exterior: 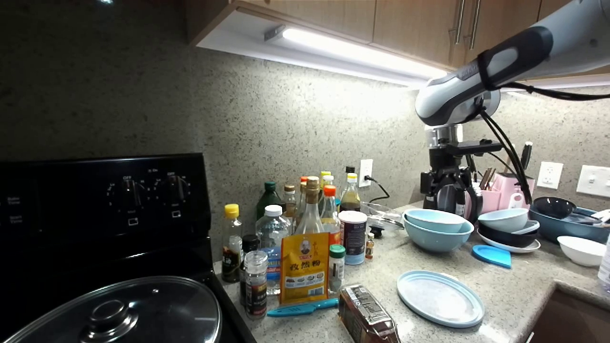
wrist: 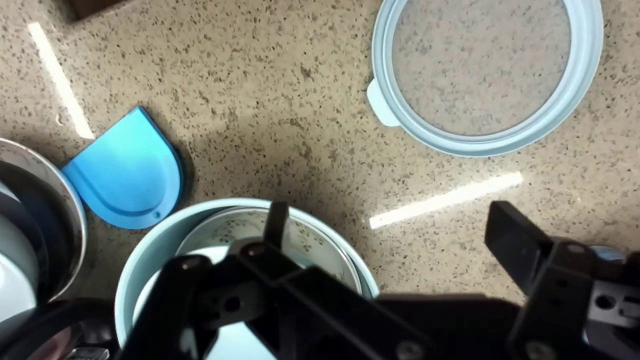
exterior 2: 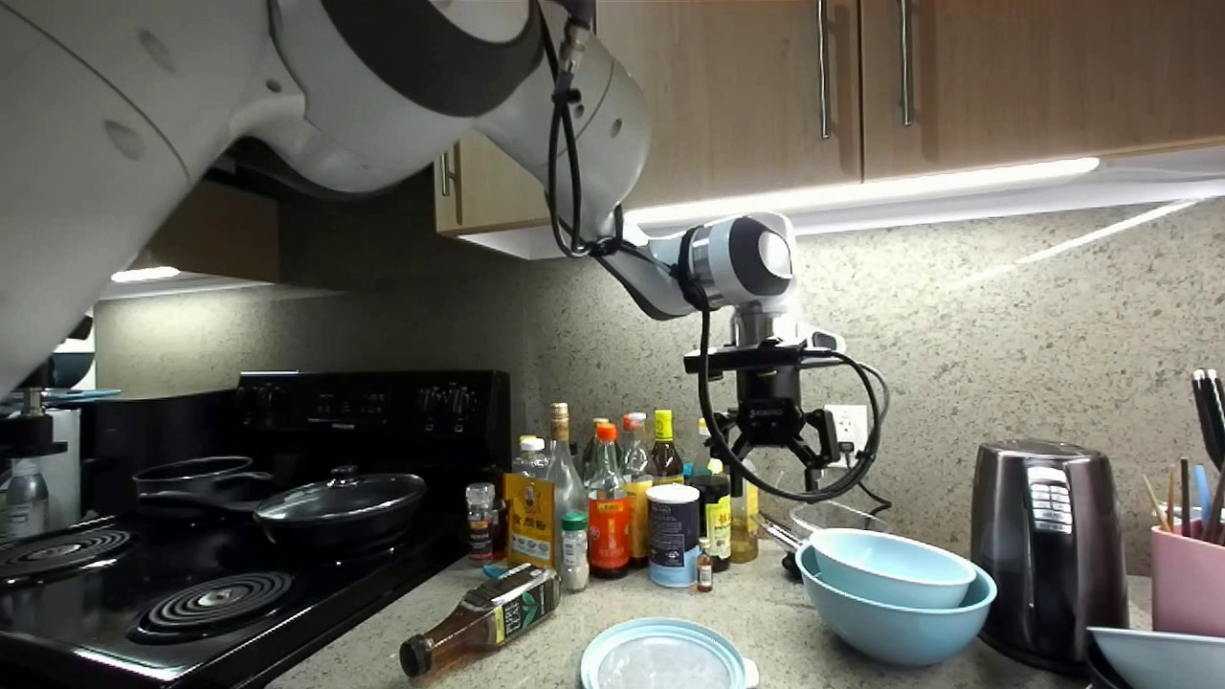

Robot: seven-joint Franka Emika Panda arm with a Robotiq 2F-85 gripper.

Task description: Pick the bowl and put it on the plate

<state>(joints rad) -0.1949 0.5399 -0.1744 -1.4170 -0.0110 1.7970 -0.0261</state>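
Note:
A wide, deep pale blue-green bowl [exterior: 436, 241] stands on the counter and shows also in an exterior view [exterior 2: 890, 630] and the wrist view [wrist: 150, 250]. A smaller pale blue bowl [exterior: 433, 220] sits inside it, also seen in an exterior view [exterior 2: 890, 565]. The pale blue plate [exterior: 441, 299] lies flat near the counter's front, also in an exterior view [exterior 2: 660, 660] and the wrist view [wrist: 472, 146]. My gripper [wrist: 395, 232], also in both exterior views [exterior: 450, 200] [exterior 2: 775, 478], is open and empty above the counter. In the wrist view one finger overlaps the bowls' rim; the other is beside them.
A dark kettle [exterior 2: 1048, 555] stands close beside the bowls. Bottles, such as a blue-labelled canister [exterior 2: 674, 536], line the wall. A brown bottle [exterior 2: 488, 622] lies near the plate. A bright blue piece [exterior: 493, 256] and stacked dishes [exterior: 507, 233] are nearby.

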